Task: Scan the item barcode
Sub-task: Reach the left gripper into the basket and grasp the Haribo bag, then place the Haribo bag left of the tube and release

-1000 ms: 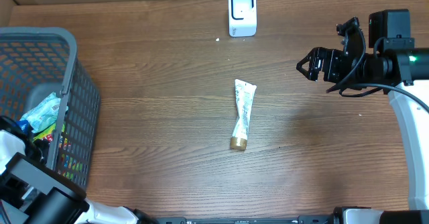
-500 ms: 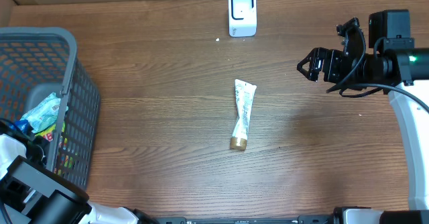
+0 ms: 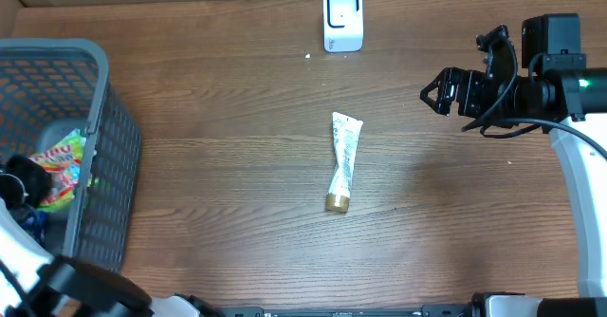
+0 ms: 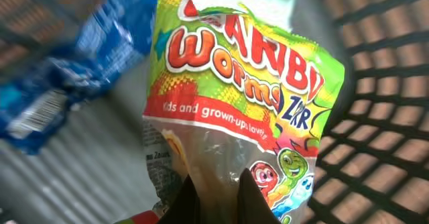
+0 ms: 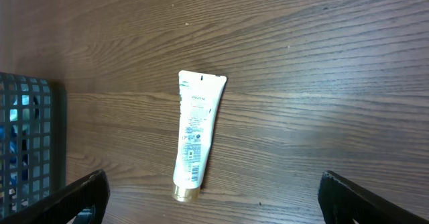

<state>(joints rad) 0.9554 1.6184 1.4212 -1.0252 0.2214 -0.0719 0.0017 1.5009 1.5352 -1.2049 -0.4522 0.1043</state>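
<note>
A colourful gummy worms bag (image 4: 248, 83) hangs inside the grey basket (image 3: 106, 99), and my left gripper (image 4: 218, 196) is shut on its clear lower edge. From overhead the bag (image 3: 63, 158) shows beside the left arm's black tip (image 3: 21, 177). The white barcode scanner (image 3: 342, 19) stands at the table's far edge. A white tube with a gold cap (image 3: 342, 173) lies in the middle of the table, and its barcode faces up in the right wrist view (image 5: 194, 133). My right gripper (image 3: 438, 94) hovers open at the right, well above the tube (image 5: 218, 202).
A blue packet (image 4: 74, 70) lies blurred in the basket next to the bag. The basket's mesh wall (image 4: 382, 117) stands close on the right of the bag. The basket's corner (image 5: 30, 137) also shows left of the tube.
My left gripper has shut on the gummy worms bag, and the left arm has shifted inside the basket with the bag. The right arm and the tube have not moved.
</note>
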